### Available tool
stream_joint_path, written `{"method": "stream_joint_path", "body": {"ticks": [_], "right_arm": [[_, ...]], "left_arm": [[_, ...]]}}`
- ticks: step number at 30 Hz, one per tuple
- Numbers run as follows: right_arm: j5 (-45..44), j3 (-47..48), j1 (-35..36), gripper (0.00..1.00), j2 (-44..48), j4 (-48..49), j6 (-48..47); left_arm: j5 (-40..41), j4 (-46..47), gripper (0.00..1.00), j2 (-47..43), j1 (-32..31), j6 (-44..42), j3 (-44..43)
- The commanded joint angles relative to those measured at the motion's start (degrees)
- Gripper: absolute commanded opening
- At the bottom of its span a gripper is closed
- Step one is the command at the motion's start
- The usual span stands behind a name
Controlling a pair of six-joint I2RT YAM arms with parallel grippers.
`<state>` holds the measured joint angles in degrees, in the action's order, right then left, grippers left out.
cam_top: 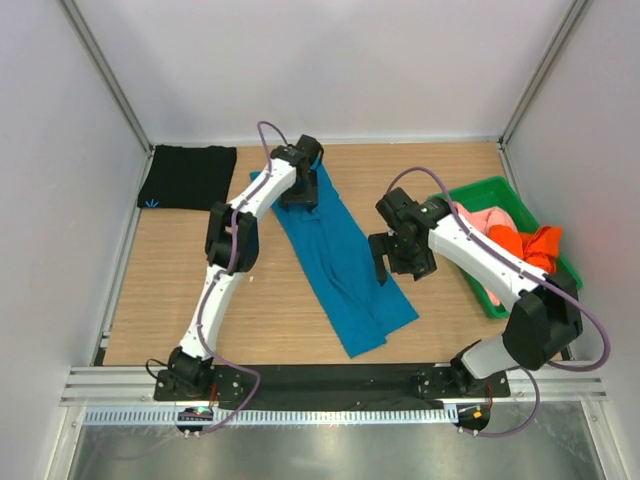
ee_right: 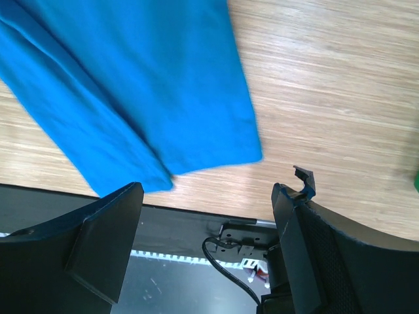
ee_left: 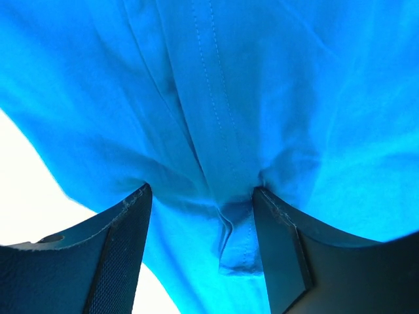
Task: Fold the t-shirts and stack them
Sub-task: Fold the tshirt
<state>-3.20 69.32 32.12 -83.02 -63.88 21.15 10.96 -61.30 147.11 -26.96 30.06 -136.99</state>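
Teal-blue t-shirt: lay as a long half-folded strip, far centre to near centre.
Left gripper: at the strip's far end, jaws apart astride a pucker of cloth, probably to take hold.
Right gripper: jaws apart, empty, above the near hem.
Black t-shirt: folded, far left, likely the stack's base.
Orange t-shirt, pink t-shirt: heaped in the green tray, right.

White-and-black left arm reaching toward upper centre, black two-finger left gripper gaping, black right gripper hanging open mid-frame
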Motion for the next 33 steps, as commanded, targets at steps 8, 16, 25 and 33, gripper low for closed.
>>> {"method": "stream_joint_path", "body": {"ticks": [8, 16, 25, 33], "right_arm": [[9.5, 7.3, -0.2, 0.86, -12.2, 3.2, -2.0], [7.6, 9.8, -1.0, 0.80, -20.1, 6.6, -3.8], [3.5, 5.7, -1.3, 0.44, -24.0, 12.4, -5.3], [7.4, -4.8, -1.2, 0.33, -22.4, 19.9, -0.7]], "left_arm": [[-6.0, 8.7, 0.69, -7.0, 6.7, -15.1, -1.5], [-9.9, 6.5, 0.69, -27.8, 6.7, -4.5, 16.5], [-10.6, 4.2, 0.68, -54.9, 6.7, -1.1, 43.6], [-15.2, 4.6, 0.68, -71.6, 6.7, 5.4, 62.0]]}}
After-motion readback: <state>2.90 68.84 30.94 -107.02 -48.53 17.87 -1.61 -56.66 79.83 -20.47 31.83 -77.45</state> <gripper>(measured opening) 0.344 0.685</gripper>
